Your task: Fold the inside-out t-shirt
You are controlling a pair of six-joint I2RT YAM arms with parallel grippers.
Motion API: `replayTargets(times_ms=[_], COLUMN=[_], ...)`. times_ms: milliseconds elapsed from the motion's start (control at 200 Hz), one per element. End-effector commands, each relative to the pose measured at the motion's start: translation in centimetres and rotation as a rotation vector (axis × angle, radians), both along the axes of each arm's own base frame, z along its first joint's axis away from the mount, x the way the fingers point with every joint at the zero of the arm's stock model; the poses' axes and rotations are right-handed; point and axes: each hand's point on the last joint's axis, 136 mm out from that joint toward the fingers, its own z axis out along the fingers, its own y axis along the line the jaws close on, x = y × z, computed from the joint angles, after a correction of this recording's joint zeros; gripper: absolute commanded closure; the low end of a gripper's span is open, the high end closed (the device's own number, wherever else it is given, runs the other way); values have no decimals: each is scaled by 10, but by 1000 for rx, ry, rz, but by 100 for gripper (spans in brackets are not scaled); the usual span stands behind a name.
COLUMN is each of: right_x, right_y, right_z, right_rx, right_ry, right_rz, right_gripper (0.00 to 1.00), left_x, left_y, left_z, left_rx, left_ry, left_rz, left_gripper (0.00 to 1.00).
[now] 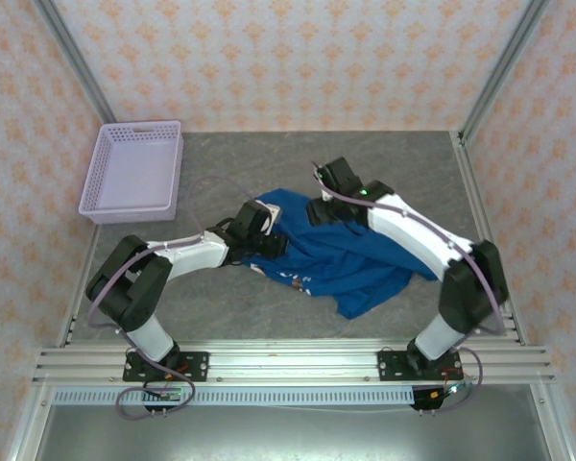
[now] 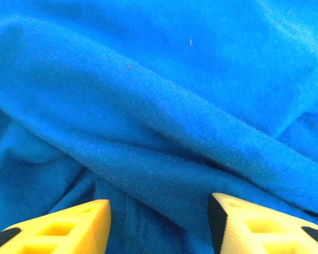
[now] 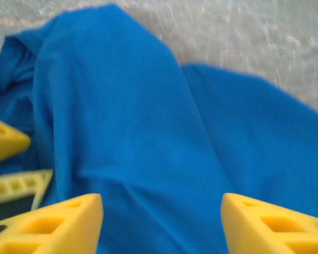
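The inside-out t-shirt [image 1: 350,264], royal blue, lies crumpled in the middle of the grey table, with a little white print at its near-left edge. My left gripper [image 1: 272,242] hangs over the shirt's left part. In the left wrist view its jaws [image 2: 159,211] stand open, with a thick fold of the t-shirt [image 2: 164,106] running under and between the yellow fingers. My right gripper [image 1: 319,213] is above the shirt's far edge. It [image 3: 161,211] is open over smooth cloth of the t-shirt [image 3: 122,121]. The left gripper's yellow fingers [image 3: 5,142] show at that view's left edge.
A lavender mesh basket [image 1: 134,171] stands at the far left of the table [image 1: 269,154]. Aluminium rails [image 1: 288,360] run along the near edge, and frame posts rise at the back corners. Bare table lies behind and to the right of the shirt.
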Motion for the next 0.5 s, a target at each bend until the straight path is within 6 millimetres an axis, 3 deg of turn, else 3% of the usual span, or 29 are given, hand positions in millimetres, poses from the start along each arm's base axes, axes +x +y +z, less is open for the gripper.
replayTargets(times_ms=[0, 105, 260, 375, 495], right_x=[-31, -46, -46, -44, -36], right_y=[-6, -10, 1, -4, -18], right_z=[-21, -45, -74, -85, -76], right_rx=[5, 5, 20, -19, -26], right_ry=[34, 55, 104, 122, 92], right_rz=[6, 14, 42, 24, -30], right_gripper=[33, 32, 36, 62, 88], left_x=[2, -4, -9, -11, -11], left_y=[0, 7, 16, 15, 10], left_z=[10, 10, -7, -10, -18], left_rx=[-39, -55, -33, -30, -15], left_ry=[-8, -1, 67, 98, 141], left_rz=[16, 44, 77, 64, 35], left_gripper=[44, 39, 35, 34, 37])
